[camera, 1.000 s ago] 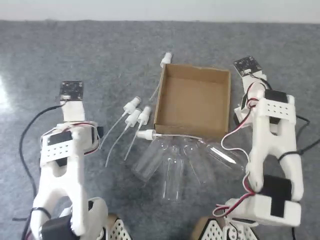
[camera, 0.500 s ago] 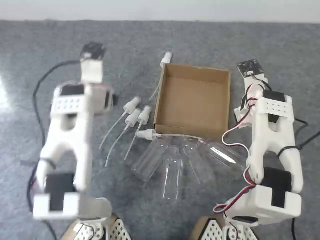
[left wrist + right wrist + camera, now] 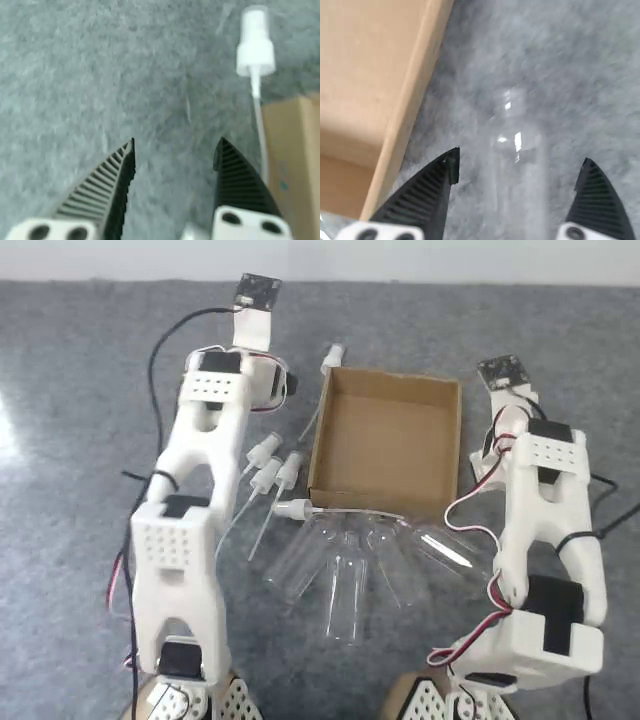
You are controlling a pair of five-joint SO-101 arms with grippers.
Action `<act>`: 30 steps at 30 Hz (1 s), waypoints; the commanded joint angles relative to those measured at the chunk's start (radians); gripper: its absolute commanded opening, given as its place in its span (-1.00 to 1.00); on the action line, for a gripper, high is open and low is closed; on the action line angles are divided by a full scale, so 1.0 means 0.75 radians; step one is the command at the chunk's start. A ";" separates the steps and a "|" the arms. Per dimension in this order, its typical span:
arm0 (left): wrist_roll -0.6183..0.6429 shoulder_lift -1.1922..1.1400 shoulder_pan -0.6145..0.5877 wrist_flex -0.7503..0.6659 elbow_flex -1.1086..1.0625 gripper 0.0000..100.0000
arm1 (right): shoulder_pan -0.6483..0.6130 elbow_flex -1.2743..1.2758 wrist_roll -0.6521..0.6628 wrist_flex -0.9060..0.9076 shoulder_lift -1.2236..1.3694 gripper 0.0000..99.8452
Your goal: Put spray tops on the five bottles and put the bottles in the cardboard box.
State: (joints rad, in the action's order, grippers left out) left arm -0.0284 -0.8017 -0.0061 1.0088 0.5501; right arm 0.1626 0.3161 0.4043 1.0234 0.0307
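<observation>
**Left pincer short of the far spray top, and off to one side of it**

The left pincer [image 3: 172, 155] hung over the grey tabletop [image 3: 75, 65] with its jaws well apart and nothing between them. The lone white spray top [image 3: 255, 42] lay ahead of it, off towards the side of the brown cardboard box [image 3: 295, 150], not in line with the gap. The spray top's head pointed away from the pincer. Its thin dip tube [image 3: 259, 130] trailed back along the box wall, close to the line of the jaw nearer the box.

From above, this spray top [image 3: 333, 356] sat at the box's [image 3: 318, 440] far left corner, and the left arm was much the nearer. The tube ran roughly along the pincer's line of reach, so the jaws were probably already set to close across it. What seemed wanting was a shift forward and towards the box.

The right pincer [image 3: 517, 165] was also wide open and empty, over a clear plastic bottle [image 3: 517, 145] lying near the box's outer wall [image 3: 415, 100]. The clear plastic bottles [image 3: 345, 580] lay uncapped in a fan at the box's near edge, with the box empty.
</observation>
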 commanded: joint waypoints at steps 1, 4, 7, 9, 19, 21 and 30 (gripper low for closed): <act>0.020 -0.098 0.000 0.008 0.304 -0.52 | -0.013 -0.225 -0.084 0.034 -0.015 -0.36; 0.102 -0.223 0.020 0.004 0.494 -0.44 | -0.083 -0.327 -0.119 0.077 -0.015 -0.36; 0.168 -0.354 0.047 0.008 0.684 -0.36 | -0.199 -0.333 -0.119 0.050 -0.007 -0.36; 0.168 -0.440 0.070 0.010 0.795 -0.36 | -0.253 -0.321 -0.119 0.024 0.026 -0.36; 0.127 -0.747 0.135 0.020 1.145 -0.36 | -0.226 -0.321 -0.203 -0.116 0.298 -0.41; 0.092 -0.777 0.151 0.020 1.159 -0.37 | -0.206 -0.331 -0.200 -0.116 0.312 -0.55; 0.055 -0.812 0.184 0.016 1.161 -0.46 | -0.105 -0.413 -0.135 -0.114 0.316 -0.75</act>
State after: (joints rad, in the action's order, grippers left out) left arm 0.0192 -1.4323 0.1212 1.0211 1.3694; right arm 0.0644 0.0706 0.2601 0.9528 0.2839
